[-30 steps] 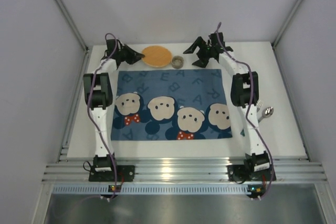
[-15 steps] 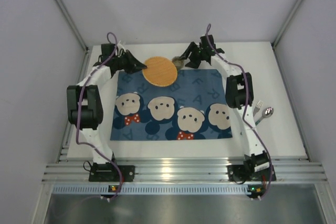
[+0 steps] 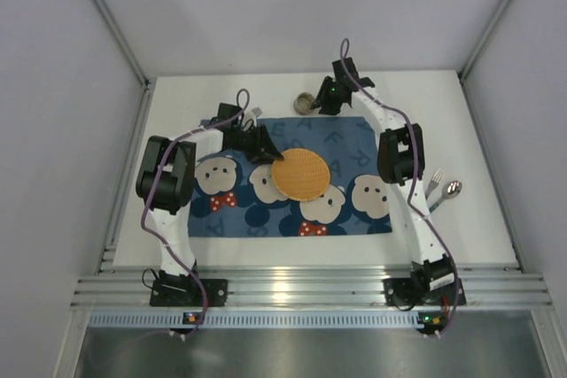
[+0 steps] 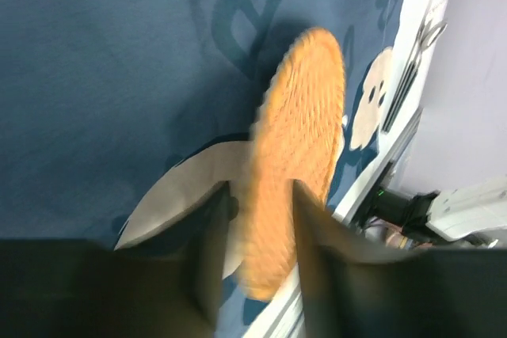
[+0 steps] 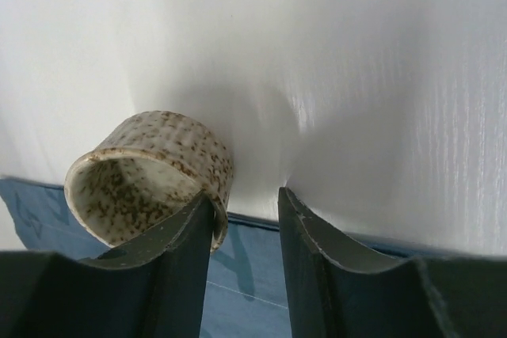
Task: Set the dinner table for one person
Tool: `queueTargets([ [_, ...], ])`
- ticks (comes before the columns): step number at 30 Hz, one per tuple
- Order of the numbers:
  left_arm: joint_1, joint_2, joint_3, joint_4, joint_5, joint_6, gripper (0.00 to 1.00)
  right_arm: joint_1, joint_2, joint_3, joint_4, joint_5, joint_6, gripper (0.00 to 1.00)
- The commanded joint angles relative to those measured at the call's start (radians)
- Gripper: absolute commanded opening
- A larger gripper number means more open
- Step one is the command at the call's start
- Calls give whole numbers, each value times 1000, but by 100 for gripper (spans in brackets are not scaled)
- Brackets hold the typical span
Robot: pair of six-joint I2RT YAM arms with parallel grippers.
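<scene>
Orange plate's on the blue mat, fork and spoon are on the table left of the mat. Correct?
One thing is off. The orange plate is on the blue mat, but the fork and spoon lie on the white table to the right of the mat, not the left. The top external view shows this.

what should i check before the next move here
1. The orange plate is over the middle of the mat: ok.
2. The plate lies flat: cannot tell, blurred.
3. The left gripper is free of the plate: cannot tell.
4. The right gripper straddles the speckled cup's wall: ok, one finger is inside the cup.
5. The fork and spoon are set by the plate: not ok, both lie on the table right of the mat.
</scene>
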Motion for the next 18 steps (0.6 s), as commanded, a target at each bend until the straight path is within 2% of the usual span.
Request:
queueTargets([
  [1,16,27,29,-44,-6,68,48,29,-33,57,-58,75,-46,38],
  [2,15,34,29,-59,-15,77,80,30,-31,59,-58,78,-45,36],
  [4,13,39,24,-93,-26,110,98,30,-30,65,-58,83,-43,33],
  [11,13,33,16,-142,-59,137,98,27,-28,71,-26,91,-43,23],
  [12,13,33,20,-147,-63,140,98,27,-30,71,-18,89,-43,17],
  [14,13,28,27,-162,-66,145,98,21,-44,72,17,75,-39,10],
  [15,13,28,29,-166,-69,148,98,17,-51,71,28,75,-37,3],
  [18,13,21,29,-168,-66,145,98,-3,-88,65,74,78,-33,0],
])
